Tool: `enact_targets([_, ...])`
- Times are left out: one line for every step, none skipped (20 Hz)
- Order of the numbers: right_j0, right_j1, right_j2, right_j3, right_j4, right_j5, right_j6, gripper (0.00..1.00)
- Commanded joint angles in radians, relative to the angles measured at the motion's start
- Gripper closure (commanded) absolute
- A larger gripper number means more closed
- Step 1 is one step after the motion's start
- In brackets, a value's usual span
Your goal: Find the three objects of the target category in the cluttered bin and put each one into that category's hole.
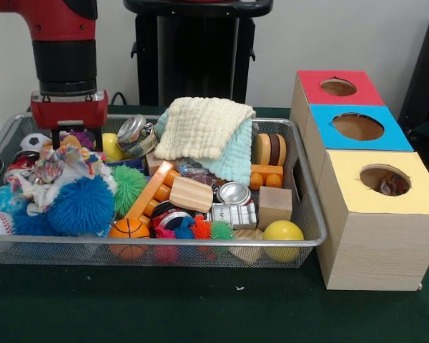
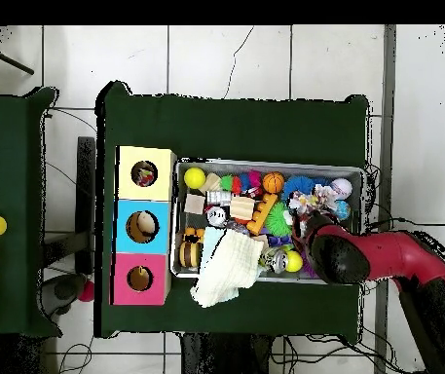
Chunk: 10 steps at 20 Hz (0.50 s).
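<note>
The silver wire-mesh bin (image 1: 311,243) is full of toys. A crumpled piece of multicoloured fabric (image 1: 63,166) lies at its left end, above a blue spiky ball. My gripper (image 1: 77,139) hangs just over the fabric with its two black fingers (image 1: 55,134) spread apart and nothing between them. The yellow-topped box (image 1: 357,214) stands front right, and a patterned item shows inside its hole (image 1: 384,179). In the overhead view the arm's wrist (image 2: 335,255) covers the gripper, the fabric shows beside it, and the yellow box's hole (image 2: 144,175) is at the far left.
A cream cloth (image 1: 204,127) lies over the bin's back middle. A blue spiky ball (image 1: 81,206), green spiky ball (image 1: 129,186), small basketball (image 1: 129,229), yellow ball (image 1: 282,231), wooden blocks (image 1: 274,206) and cans (image 1: 234,193) crowd the bin. Blue-topped (image 1: 357,127) and red-topped (image 1: 337,87) boxes stand behind the yellow one.
</note>
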Motion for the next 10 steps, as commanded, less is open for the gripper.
enact_targets([0.018,-0.068,0.079,0.026,0.024,0.071,-0.197,0.00])
enact_targets([0.017,-0.074,0.082,0.030,0.030,0.077,-0.198,0.00])
enact_targets([0.016,-0.080,0.085,0.034,0.036,0.083,-0.199,0.00])
enact_targets([0.016,-0.083,0.087,0.037,0.036,0.085,-0.204,0.00])
enact_targets([0.019,-0.088,0.088,0.037,0.039,0.089,-0.204,0.00])
enact_targets([0.020,-0.091,0.088,0.039,0.040,0.093,-0.207,0.00])
enact_targets([0.020,-0.096,0.090,0.041,0.042,0.098,-0.212,0.00])
enact_targets([0.019,-0.101,0.093,0.043,0.045,0.103,-0.217,0.00])
enact_targets([0.020,-0.102,0.092,0.042,0.048,0.106,-0.215,0.00])
enact_targets([0.020,-0.104,0.092,0.042,0.051,0.108,-0.213,0.00])
